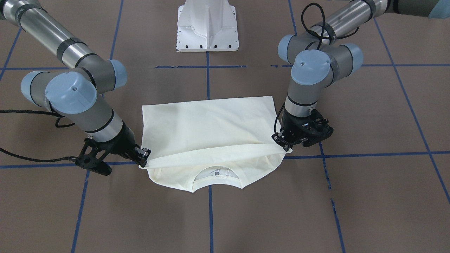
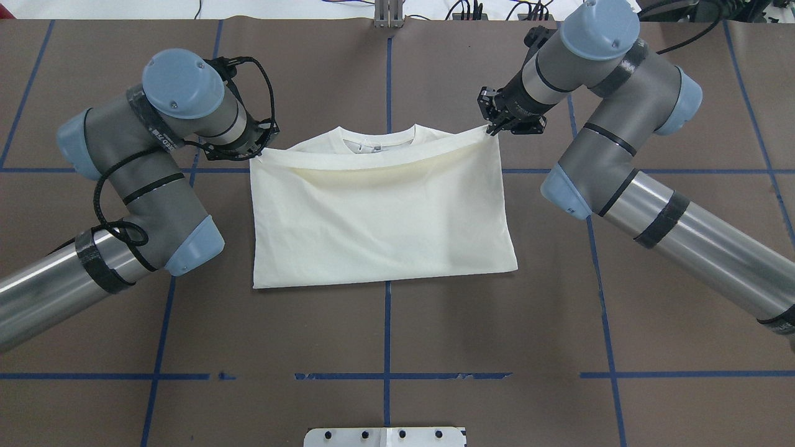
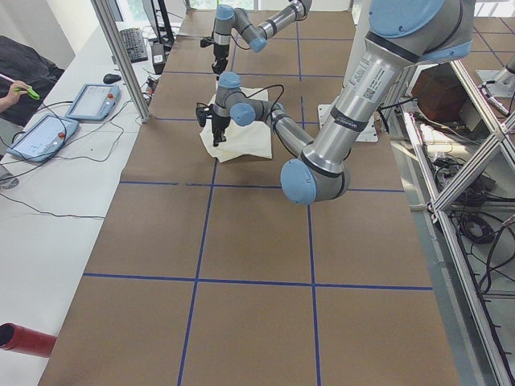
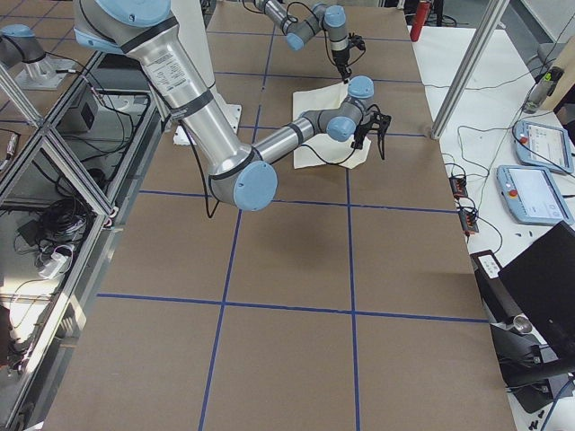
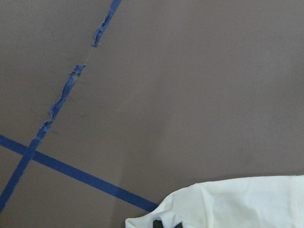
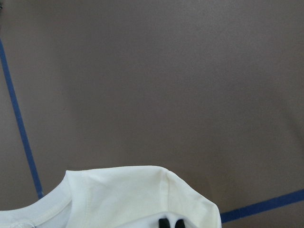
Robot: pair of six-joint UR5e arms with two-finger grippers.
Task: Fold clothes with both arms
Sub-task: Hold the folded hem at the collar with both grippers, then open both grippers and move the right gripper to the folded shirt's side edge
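Note:
The cream-white T-shirt (image 2: 385, 217) lies mid-table, plain side up, its lower half folded over toward the ribbed neck (image 1: 218, 175). The print is hidden. My left gripper (image 2: 258, 152) is shut on one corner of the folded-over edge; it also shows in the front-facing view (image 1: 286, 144). My right gripper (image 2: 497, 129) is shut on the other corner, and shows in the front-facing view too (image 1: 144, 157). The held edge stretches between them, just short of the shoulders. Each wrist view shows cloth (image 5: 237, 204) (image 6: 123, 194) at its fingertips.
The white pedestal base (image 1: 207, 28) stands on the robot's side of the shirt. Blue tape lines (image 2: 386, 323) grid the brown table. Beyond the far edge, a side bench holds tablets (image 3: 40, 137) and cables. A red cylinder (image 3: 24, 338) lies off the table's corner.

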